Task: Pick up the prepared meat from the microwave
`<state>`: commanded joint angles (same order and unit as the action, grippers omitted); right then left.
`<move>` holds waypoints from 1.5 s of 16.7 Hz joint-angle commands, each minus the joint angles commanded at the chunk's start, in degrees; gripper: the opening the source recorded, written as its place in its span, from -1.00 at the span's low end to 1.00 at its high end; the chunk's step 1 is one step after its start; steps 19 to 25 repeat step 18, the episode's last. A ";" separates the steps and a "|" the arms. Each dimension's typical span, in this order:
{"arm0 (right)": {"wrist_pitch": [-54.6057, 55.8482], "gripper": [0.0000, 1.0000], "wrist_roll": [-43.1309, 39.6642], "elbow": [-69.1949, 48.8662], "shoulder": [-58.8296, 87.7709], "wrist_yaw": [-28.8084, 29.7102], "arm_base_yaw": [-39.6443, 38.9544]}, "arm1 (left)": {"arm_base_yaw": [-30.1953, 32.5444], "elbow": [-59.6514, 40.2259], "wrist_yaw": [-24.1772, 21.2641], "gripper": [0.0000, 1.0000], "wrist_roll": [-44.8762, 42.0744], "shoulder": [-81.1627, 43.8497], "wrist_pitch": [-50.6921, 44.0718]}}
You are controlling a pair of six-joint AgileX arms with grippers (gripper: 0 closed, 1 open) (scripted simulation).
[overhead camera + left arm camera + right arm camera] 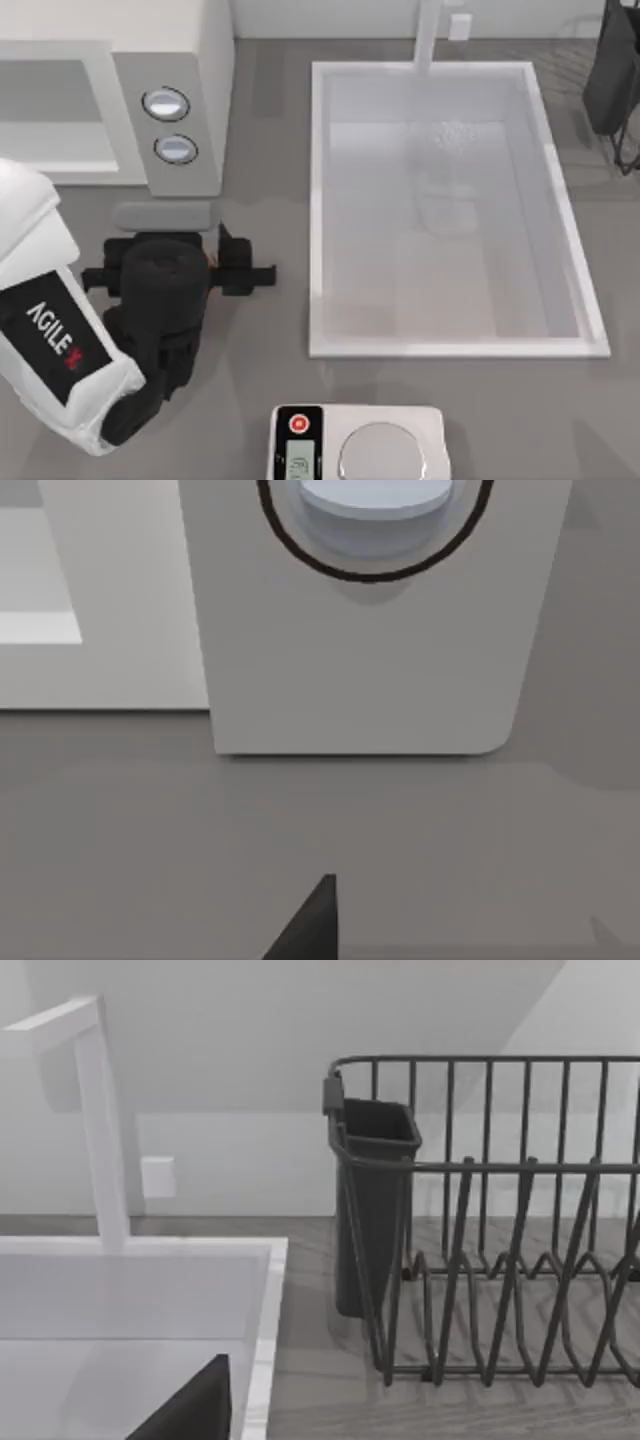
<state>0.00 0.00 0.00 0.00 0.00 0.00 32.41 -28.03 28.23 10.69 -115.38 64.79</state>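
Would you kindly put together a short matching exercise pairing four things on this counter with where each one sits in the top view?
Things:
1. microwave
2. sink
3. scale
4. dish rack

Places:
A. bottom edge, middle
B. top right corner
C. top left
D. centre to right, under the faucet

Pairs: 1-C, 2-D, 3-A, 4-B

On my grey counter [260,380] the microwave [120,110] stands at the far left corner, a white sink basin [450,340] is set into the middle, a white scale [360,443] sits at the near edge, and a dark wire dish rack [500,1260] stands far right.
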 joint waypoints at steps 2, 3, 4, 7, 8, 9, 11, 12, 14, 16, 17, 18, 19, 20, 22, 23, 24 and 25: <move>0.00 1.00 0.00 0.00 0.00 0.00 0.00 | 0.00 0.00 0.00 -0.55 0.00 0.00 0.00; 0.00 1.00 0.00 0.00 0.00 0.00 0.00 | 0.00 0.00 0.00 -0.40 0.00 0.00 0.00; 0.00 1.00 0.00 0.00 0.00 0.00 0.00 | 0.00 0.00 0.00 -0.25 0.00 0.00 0.00; 0.00 1.00 0.00 0.00 0.00 0.00 0.00 | 0.00 0.00 0.00 0.21 0.00 0.00 0.00; 0.00 1.00 0.00 0.00 0.00 0.00 0.00 | 0.00 0.00 0.00 0.36 0.00 0.00 0.00; 0.00 1.00 0.00 0.00 0.00 0.00 0.00 | 0.00 0.00 0.00 0.51 0.00 0.00 0.00; 0.00 1.00 0.00 0.00 0.00 0.00 0.00 | 0.00 0.00 0.00 0.81 0.00 0.00 0.00; 0.00 1.00 0.00 0.00 0.00 0.00 0.00 | 0.00 0.00 0.00 0.96 0.00 0.00 0.00; 0.00 1.00 0.00 0.00 0.00 0.00 0.00 | 0.00 0.00 0.00 1.00 0.00 0.00 0.00; 0.00 1.00 0.00 0.00 0.00 0.00 0.00 | 0.00 0.00 0.00 1.00 0.00 0.00 0.00; 0.00 1.00 0.00 0.00 0.00 0.00 0.00 | 0.00 0.00 0.00 1.00 0.00 0.00 0.00; 0.00 1.00 0.00 0.00 0.00 0.00 0.00 | 0.00 0.00 0.00 1.00 0.00 0.00 0.00; 0.00 1.00 0.00 0.00 0.00 0.00 0.00 | 0.00 0.00 0.00 1.00 0.00 0.00 0.00; 0.00 1.00 0.00 0.00 0.00 0.00 0.00 | 0.00 0.00 0.00 1.00 0.00 0.00 0.00; 0.00 1.00 0.00 0.00 0.00 0.00 0.00 | 0.00 0.00 0.00 1.00 0.00 0.00 0.00; 0.00 1.00 0.00 0.00 0.00 0.00 0.00 | 0.00 0.00 0.00 1.00 0.00 0.00 0.00; 0.00 1.00 0.00 0.00 0.00 0.00 0.00 | 0.00 0.00 0.00 1.00 0.00 0.00 0.00; 0.00 1.00 0.00 0.00 0.00 0.00 0.00 | 0.00 0.00 0.00 1.00 0.00 0.00 0.00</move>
